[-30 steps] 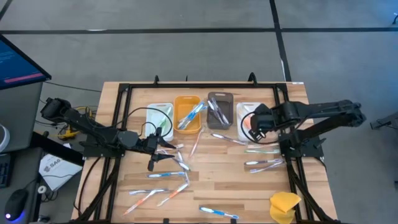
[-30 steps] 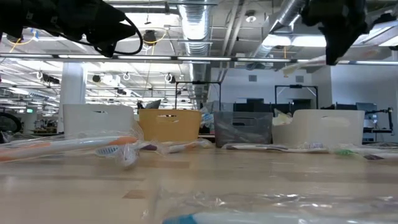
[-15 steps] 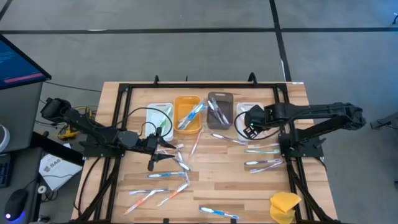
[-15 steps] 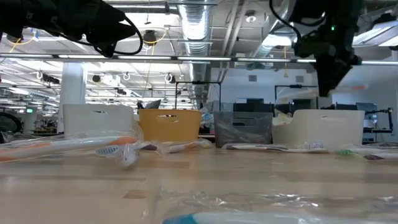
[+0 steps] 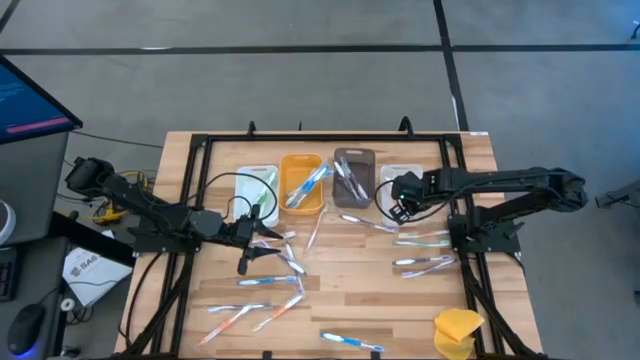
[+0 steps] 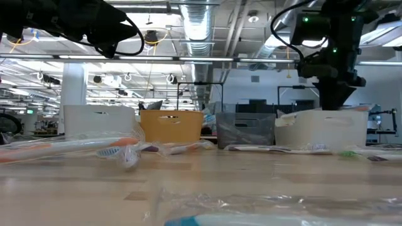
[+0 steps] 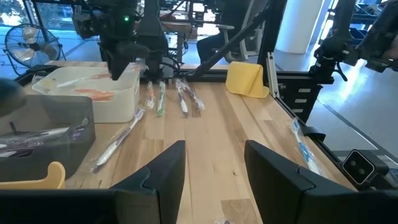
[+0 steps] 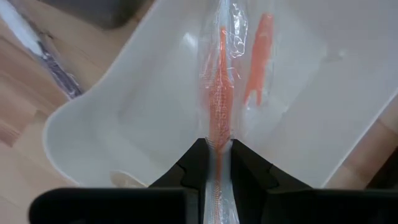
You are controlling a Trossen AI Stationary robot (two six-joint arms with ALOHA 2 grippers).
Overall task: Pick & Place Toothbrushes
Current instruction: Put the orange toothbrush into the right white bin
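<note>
The wooden table (image 5: 340, 300) carries four bins (image 5: 302, 184) at the far side, scattered toothbrushes (image 5: 268, 282), and a yellow sponge (image 5: 457, 331) near right.

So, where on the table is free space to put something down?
Bare wood lies along the right edge of the table and between the lower toothbrushes and the yellow sponge. It is crowded before the four bins, around the left gripper.
</note>
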